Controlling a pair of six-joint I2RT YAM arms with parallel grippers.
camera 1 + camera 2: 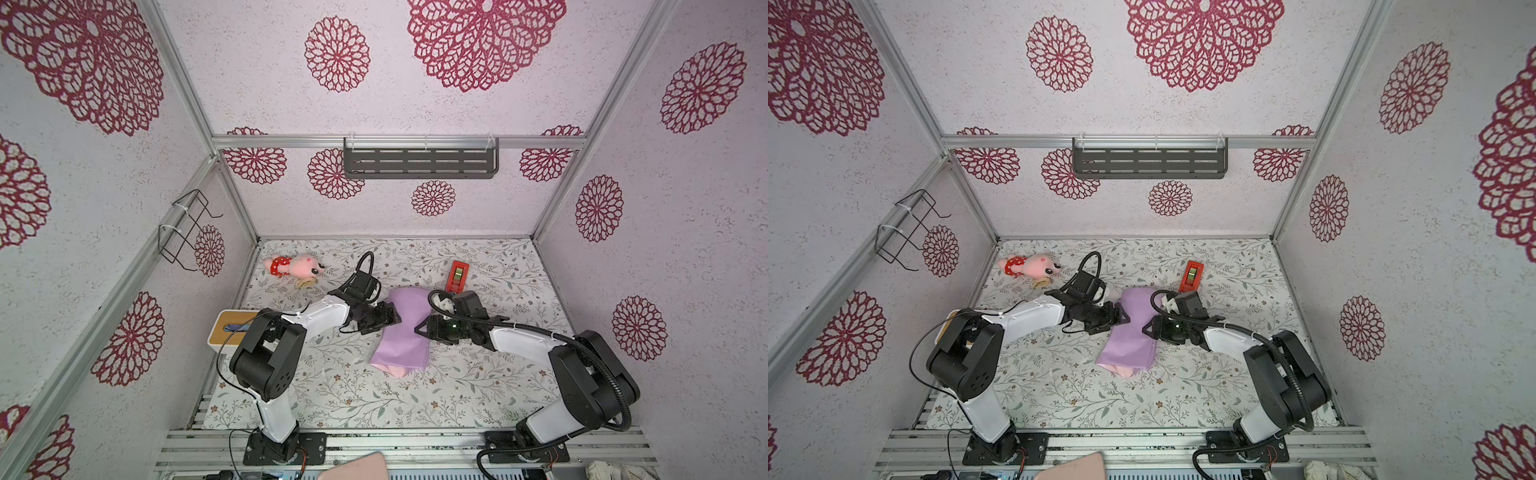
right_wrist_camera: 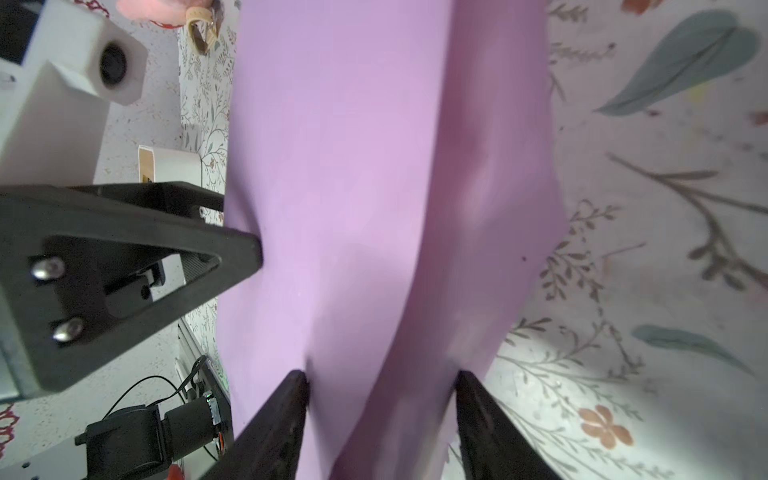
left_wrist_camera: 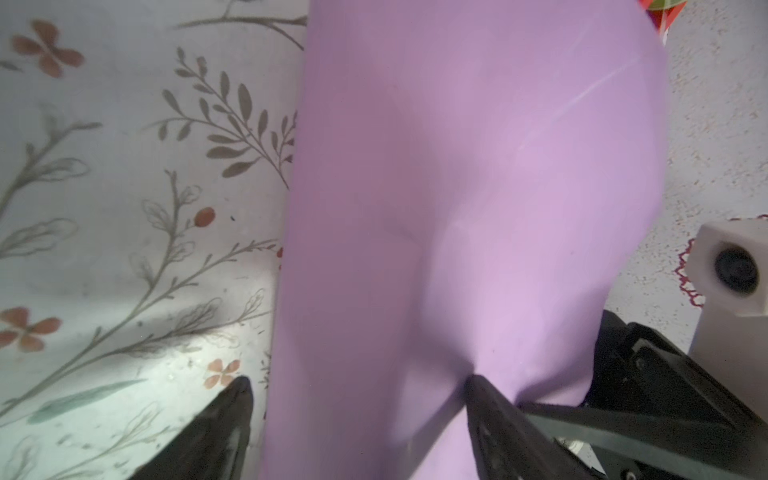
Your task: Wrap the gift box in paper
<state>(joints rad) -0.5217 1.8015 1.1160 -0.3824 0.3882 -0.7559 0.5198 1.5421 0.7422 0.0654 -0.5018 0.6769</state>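
The paper [image 1: 402, 332] [image 1: 1130, 337] lies mid-table as a long bundle, lilac face out, with a pink inner fold [image 1: 392, 370] showing at its near end. The gift box is hidden; I cannot tell where it sits inside. My left gripper [image 1: 393, 315] [image 1: 1123, 316] stands open at the bundle's left side. In the left wrist view [image 3: 359, 384], one of its fingers [image 3: 482, 395] dents the paper [image 3: 457, 187] and the other stays off it over the table. My right gripper [image 1: 420, 328] [image 1: 1147, 328] [image 2: 380, 376] is at the right side, both fingertips pressed into the paper [image 2: 353, 166].
A red tape dispenser [image 1: 457, 276] lies behind the bundle on the right. A white tissue box with a wooden top [image 1: 230, 328] sits at the left edge, partly behind the left arm. A pink plush toy [image 1: 295, 266] lies at the back left. The walls are close.
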